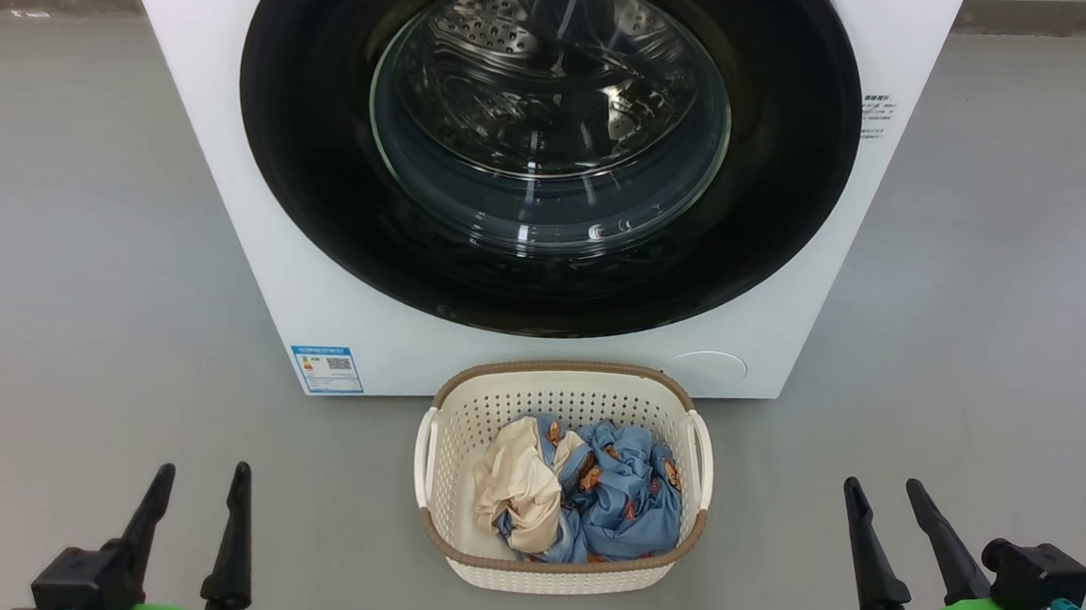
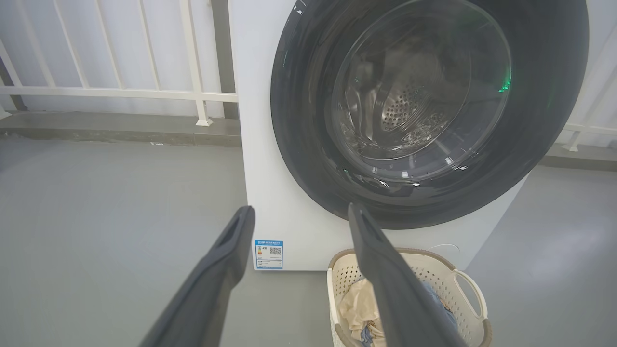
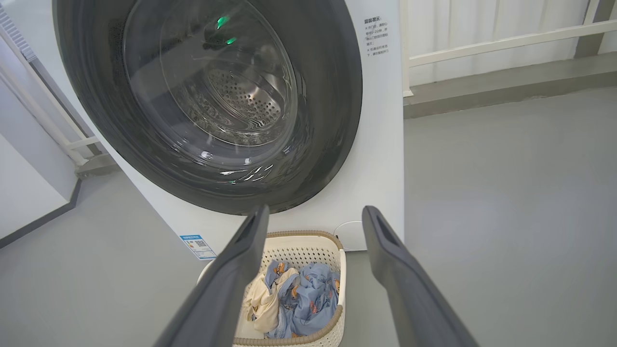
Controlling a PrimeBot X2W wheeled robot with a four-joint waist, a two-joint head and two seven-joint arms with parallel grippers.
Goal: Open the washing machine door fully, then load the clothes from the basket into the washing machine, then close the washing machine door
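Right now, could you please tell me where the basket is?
In the head view, the basket sits on the floor at centre, just before the washing machine.

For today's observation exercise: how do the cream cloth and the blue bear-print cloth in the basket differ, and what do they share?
The cream cloth is plain; the blue cloth bears small orange-brown prints. In the head view the cream cloth lies left in the basket, the blue cloth right. The blue cloth covers more room than the cream cloth. Both lie crumpled.
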